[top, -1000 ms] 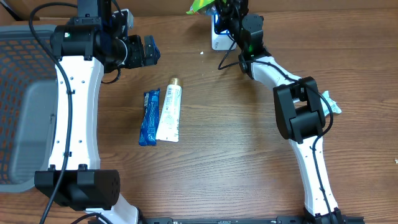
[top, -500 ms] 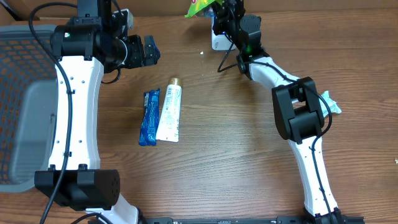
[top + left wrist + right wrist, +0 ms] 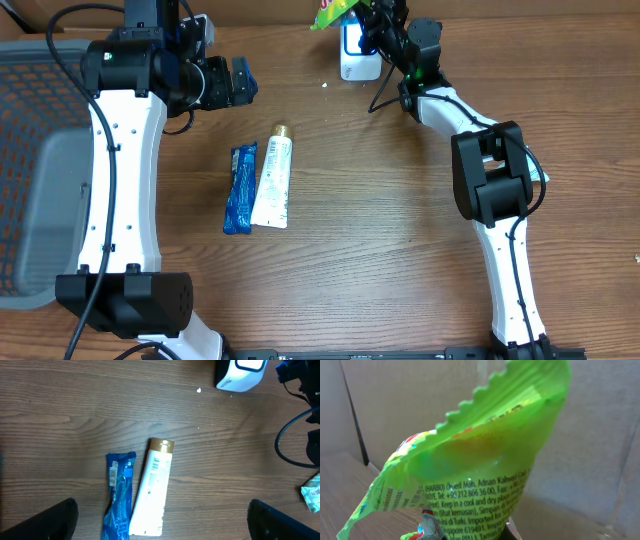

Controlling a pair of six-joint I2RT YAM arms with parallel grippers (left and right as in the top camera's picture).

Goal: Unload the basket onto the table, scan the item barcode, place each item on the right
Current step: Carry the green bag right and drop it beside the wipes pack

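Two grippers: left (image 3: 245,82) released wide, right (image 3: 363,14) clenched on green packet (image 3: 332,12)
Change: packet shifted rightward, near scanner (image 3: 358,64) at bench's far edge
Basket (image 3: 28,110): bench's left edge, contents unclear

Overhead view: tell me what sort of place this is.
Probably a mock checkout station: a white barcode scanner on the wooden table, a blue snack bar and white tube laid side by side, a grey basket at the edge.
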